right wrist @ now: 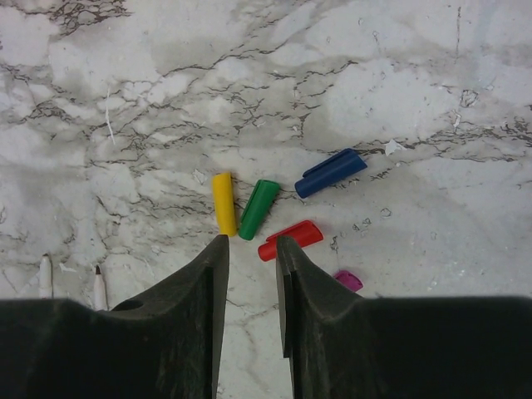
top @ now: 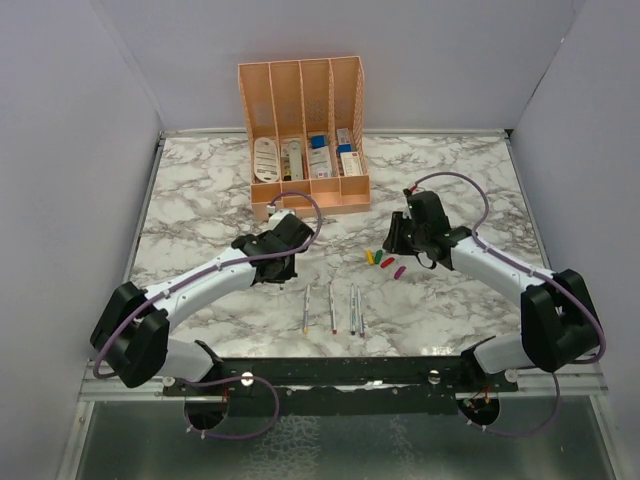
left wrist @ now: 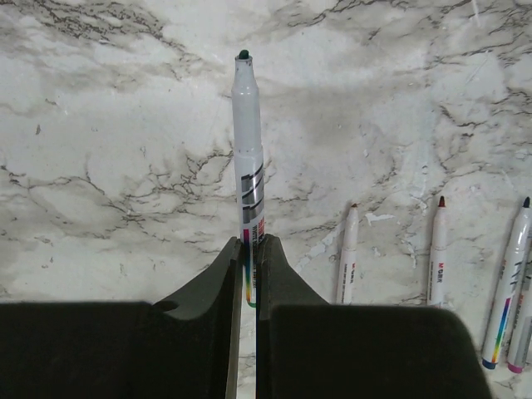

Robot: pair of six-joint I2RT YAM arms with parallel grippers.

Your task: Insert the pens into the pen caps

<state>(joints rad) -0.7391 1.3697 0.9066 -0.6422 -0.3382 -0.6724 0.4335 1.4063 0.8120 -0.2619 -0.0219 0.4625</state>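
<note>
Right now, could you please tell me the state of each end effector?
Left end effector: closed, holding the green-tipped pen.
Right end effector: open, holding nothing.

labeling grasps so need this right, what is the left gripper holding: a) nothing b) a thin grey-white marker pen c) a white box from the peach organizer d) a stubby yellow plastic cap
b: the left gripper is shut on the thin grey-white marker pen, whose dark green tip sticks out ahead of the jaws.
</note>
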